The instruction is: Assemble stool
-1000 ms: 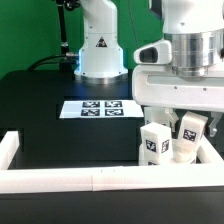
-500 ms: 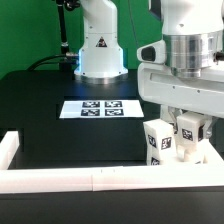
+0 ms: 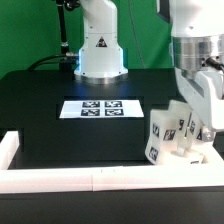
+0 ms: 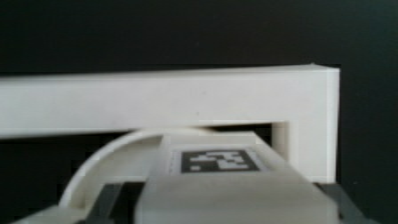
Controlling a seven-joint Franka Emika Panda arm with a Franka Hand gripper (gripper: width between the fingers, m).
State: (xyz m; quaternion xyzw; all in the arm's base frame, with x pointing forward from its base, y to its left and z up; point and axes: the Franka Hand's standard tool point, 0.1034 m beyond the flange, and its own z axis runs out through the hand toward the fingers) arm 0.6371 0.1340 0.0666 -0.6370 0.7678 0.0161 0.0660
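Stool legs (image 3: 170, 135), white and chunky with black-and-white square tags on their faces, are bunched together on the black table (image 3: 60, 120), in its near corner on the exterior view's right, just inside the white border rails (image 3: 90, 178). The one nearest the camera leans, its long axis tilted off vertical with the top end toward the exterior view's right and its tagged face turned to the camera. How many legs make up the cluster cannot be told, since the arm hides part of it.

The gripper (image 3: 192, 118) has its fingers drawn together and reaches down into this cluster from above. It appears clamped on one leg, though the exact contact is blurred and partly hidden in the exterior view. In the wrist view a tagged white part (image 4: 214, 160) sits right between the fingers (image 4: 107, 200), close under the camera, with its tag face up toward the lens. A curved white edge shows just beside it, and the corner where two rails meet lies beyond it.

The marker board (image 3: 102, 108) lies flat on the table toward its middle, well apart from the legs, in front of the arm's white base (image 3: 100, 50).
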